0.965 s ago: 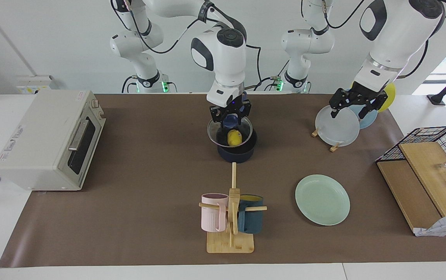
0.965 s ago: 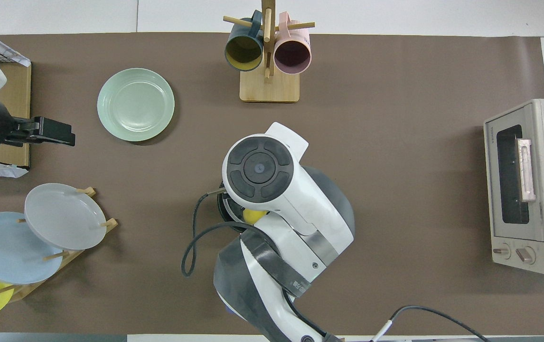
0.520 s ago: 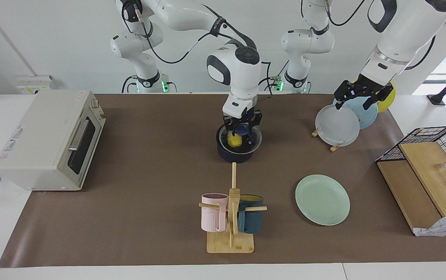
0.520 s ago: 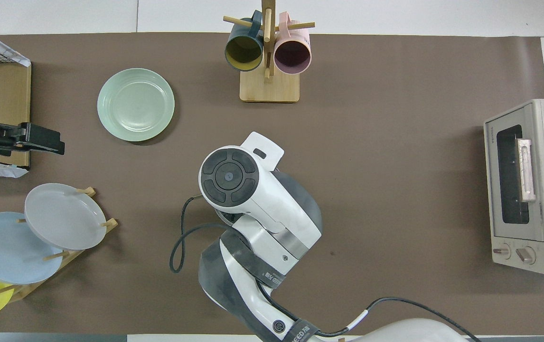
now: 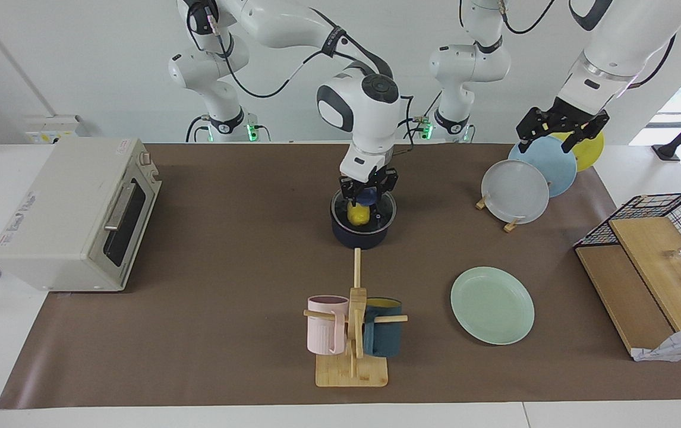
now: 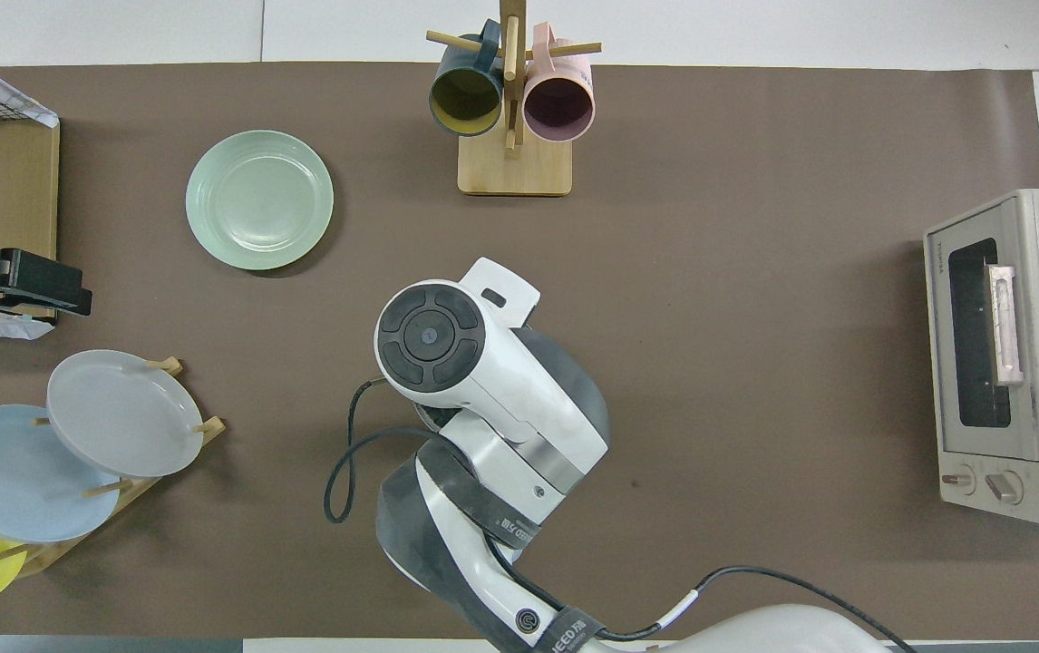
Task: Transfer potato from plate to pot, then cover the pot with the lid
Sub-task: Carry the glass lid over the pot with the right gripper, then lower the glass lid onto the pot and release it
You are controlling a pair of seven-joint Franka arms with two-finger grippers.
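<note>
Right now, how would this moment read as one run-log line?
potato: in pot | lid: on pot | right gripper: shut on lid knob | left gripper: open, over plate rack | plate: bare

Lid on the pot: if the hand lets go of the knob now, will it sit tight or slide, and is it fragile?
The lid looks seated level on the pot, so it will probably stay put. Clear glass with a smooth rim: likely breakable and slippery, so avoid sideways nudges. The right hand is shut on its knob; a straight lift should suit.

Robotics lab staged as a kitchen: plain white walls, brown mat point(image 5: 227, 267) over white tables, toaster oven point(image 5: 73, 214), mug tree point(image 5: 353, 333), plate rack point(image 5: 510, 224), bolted arm bases.
</note>
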